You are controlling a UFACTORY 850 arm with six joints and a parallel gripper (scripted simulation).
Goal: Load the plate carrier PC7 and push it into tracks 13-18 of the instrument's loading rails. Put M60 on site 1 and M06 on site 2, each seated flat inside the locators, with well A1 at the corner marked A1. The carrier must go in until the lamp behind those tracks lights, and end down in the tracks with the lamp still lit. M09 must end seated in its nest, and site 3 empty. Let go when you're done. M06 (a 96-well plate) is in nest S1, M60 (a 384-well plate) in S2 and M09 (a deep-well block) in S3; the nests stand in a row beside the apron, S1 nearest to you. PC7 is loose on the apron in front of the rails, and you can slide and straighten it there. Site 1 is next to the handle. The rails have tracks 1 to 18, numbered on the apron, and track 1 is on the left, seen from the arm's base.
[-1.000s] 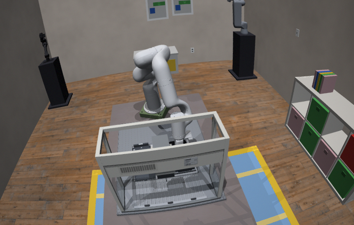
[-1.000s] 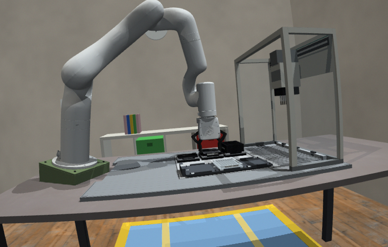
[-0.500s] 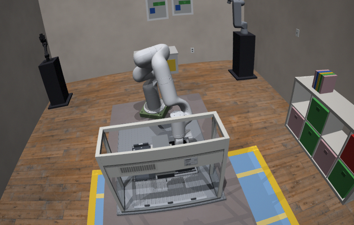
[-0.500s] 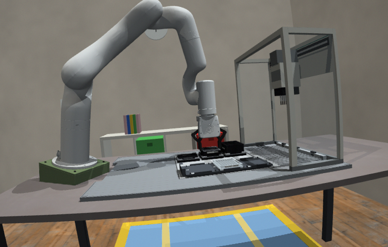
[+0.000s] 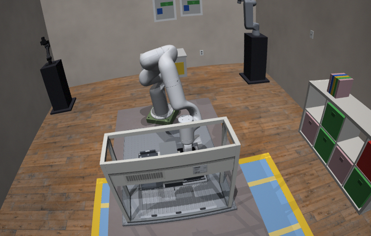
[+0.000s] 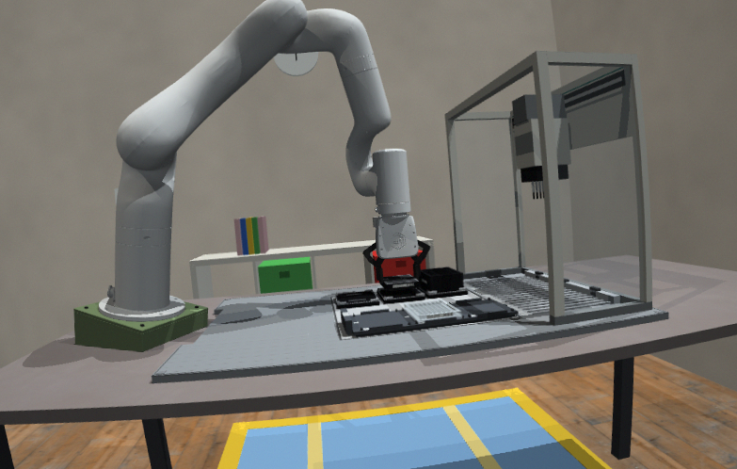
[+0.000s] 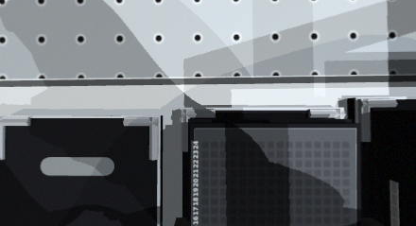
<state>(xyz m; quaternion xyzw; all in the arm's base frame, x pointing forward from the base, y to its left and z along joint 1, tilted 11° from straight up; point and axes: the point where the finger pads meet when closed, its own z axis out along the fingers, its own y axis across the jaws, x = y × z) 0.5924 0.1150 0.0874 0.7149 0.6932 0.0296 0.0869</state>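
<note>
My gripper [image 6: 397, 281] points straight down over the middle nest S2 and is shut on M60 [image 7: 276, 176], the dark 384-well plate with column numbers along its left edge. The plate sits low at the nest; I cannot tell whether it is clear of it. The fingertips are out of the wrist view. Nest S1 [image 6: 358, 298] is empty and also shows in the wrist view [image 7: 78, 166]. M09 [image 6: 441, 279], a black deep-well block, stands in S3. Carrier PC7 [image 6: 414, 321] lies on the apron in front of the nests, with clear M06 [image 6: 432, 308] on its middle site.
The instrument frame [image 6: 552, 192] stands to the right of the carrier, with the loading rails [image 6: 528, 291] on its floor and a pipetting head [image 6: 536, 151] hanging above. In the top view my gripper shows through the frame's open top.
</note>
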